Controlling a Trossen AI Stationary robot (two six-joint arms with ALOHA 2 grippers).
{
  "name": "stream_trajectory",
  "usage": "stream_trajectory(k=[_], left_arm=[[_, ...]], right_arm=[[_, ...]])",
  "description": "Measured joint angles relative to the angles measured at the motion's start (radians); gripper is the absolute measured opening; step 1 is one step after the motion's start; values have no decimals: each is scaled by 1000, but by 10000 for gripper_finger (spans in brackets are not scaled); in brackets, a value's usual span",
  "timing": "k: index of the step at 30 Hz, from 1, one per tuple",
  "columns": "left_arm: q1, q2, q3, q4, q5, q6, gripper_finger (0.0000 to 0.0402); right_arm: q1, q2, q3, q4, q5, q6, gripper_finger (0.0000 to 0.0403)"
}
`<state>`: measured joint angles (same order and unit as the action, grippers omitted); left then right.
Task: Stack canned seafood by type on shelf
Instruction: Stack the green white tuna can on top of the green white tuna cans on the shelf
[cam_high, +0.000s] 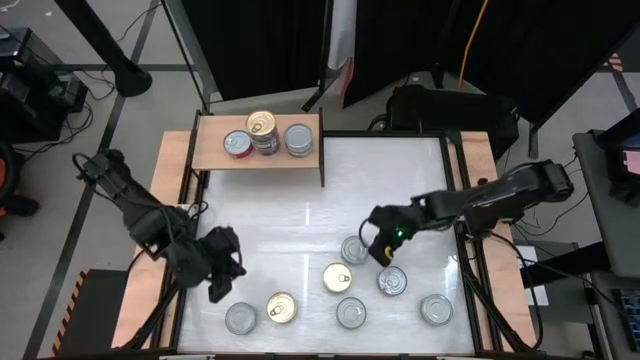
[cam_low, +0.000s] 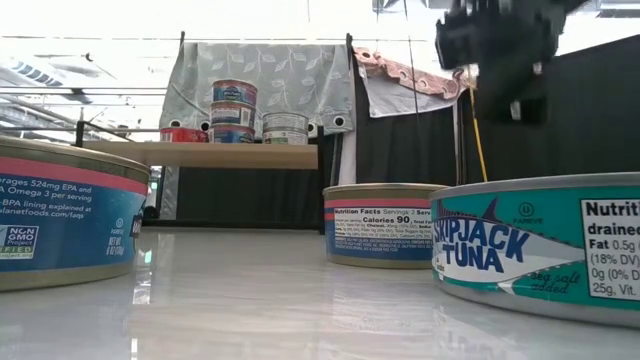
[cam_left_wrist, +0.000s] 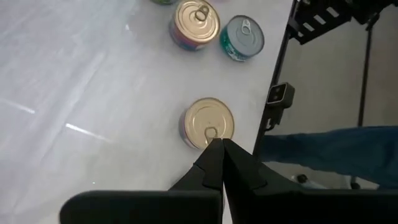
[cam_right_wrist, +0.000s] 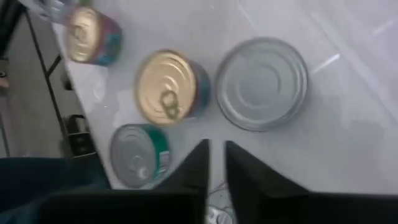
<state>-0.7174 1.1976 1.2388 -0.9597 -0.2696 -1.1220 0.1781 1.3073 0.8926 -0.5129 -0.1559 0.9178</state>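
Shelf: small light-wood board shelf w/ thin dark edge stood at table's far side, left of centre.
On shelf: short round tins – red-labelled silver-lid tin at left, gold-lid blue-labelled stack in middle, silver-lid tin at right. Low view showed middle stack three high; labels too small to read.
Loose tins: seven on white glossy table, all toward near side. Gold-lid tin at centre, silver-lid tin just beside right gripper, silver-lid tin right below it; four more along near edge.
Right gripper: hovered over loose cluster, fingers nearly together w/ a slim gap, nothing between them in wrist view. Not touching any tin there.
Left gripper: raised near-left over table, fingers pressed together, empty; tips overlapped rim of plain gold-lid tin in wrist view, not touching it.
Hidden/cut off: low view had teal "Skipjack Tuna" tin cropped at right, pink-and-blue tin cropped at left; right gripper blurred at top.
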Motion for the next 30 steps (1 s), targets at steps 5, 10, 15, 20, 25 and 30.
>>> stream_trajectory(k=[5,10,15,20,25,30], left_arm=[[-47,51,0,5,-27,-25,4],[-51,100,0,10,-28,-25,4],[-51,127,0,32,-29,-25,4],[-50,131,0,59,-42,-25,4],[-50,130,0,60,-76,-24,4],[-36,130,0,61,-87,-16,4]], right_arm=[[14,88,-79,100,8,39,10],[14,171,-82,115,7,24,1],[14,226,-81,183,5,28,1],[14,244,-80,187,20,43,0],[14,259,-77,172,20,34,0],[19,273,-76,166,24,20,0]])
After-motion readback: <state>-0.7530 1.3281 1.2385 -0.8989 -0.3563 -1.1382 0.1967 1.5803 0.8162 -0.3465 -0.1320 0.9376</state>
